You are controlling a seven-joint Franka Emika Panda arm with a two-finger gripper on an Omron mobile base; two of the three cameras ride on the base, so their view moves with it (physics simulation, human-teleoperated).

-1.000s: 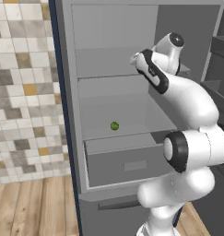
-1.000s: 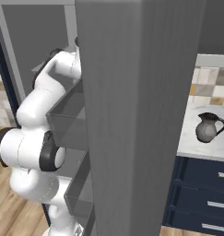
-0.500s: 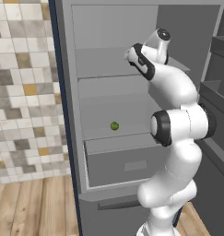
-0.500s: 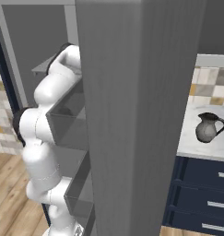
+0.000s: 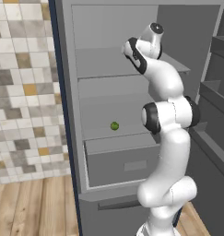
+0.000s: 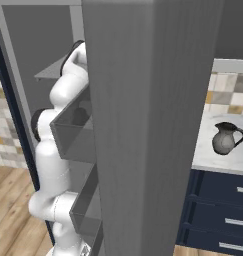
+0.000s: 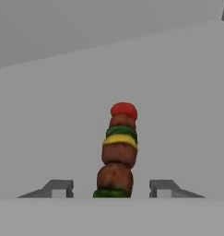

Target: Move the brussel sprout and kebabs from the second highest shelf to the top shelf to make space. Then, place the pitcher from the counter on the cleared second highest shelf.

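Observation:
The kebabs (image 7: 119, 151), a short stick of red, brown, yellow and green chunks, lie on the grey top shelf (image 7: 178, 101) in the hand view. My gripper (image 7: 112, 188) is open around their near end, with a gap between each fingertip and the stick. In the left base view my arm reaches up over the top shelf (image 5: 97, 63). The brussel sprout (image 5: 114, 126), a tiny green ball, sits on the second highest shelf (image 5: 97, 132) below. The dark-grey pitcher (image 6: 227, 139) stands on the marbled counter (image 6: 205, 159).
A boxy grey drawer (image 5: 122, 161) juts out under the second highest shelf. The cabinet's open grey door (image 6: 148, 125) stands between my arm and the counter. Navy drawer fronts (image 6: 218, 210) run below the counter. A tiled wall (image 5: 21, 92) is at the left.
The arm has stretched up and forward over the top shelf. The jaws are open around the kebabs. The brussel sprout and the pitcher have not moved.

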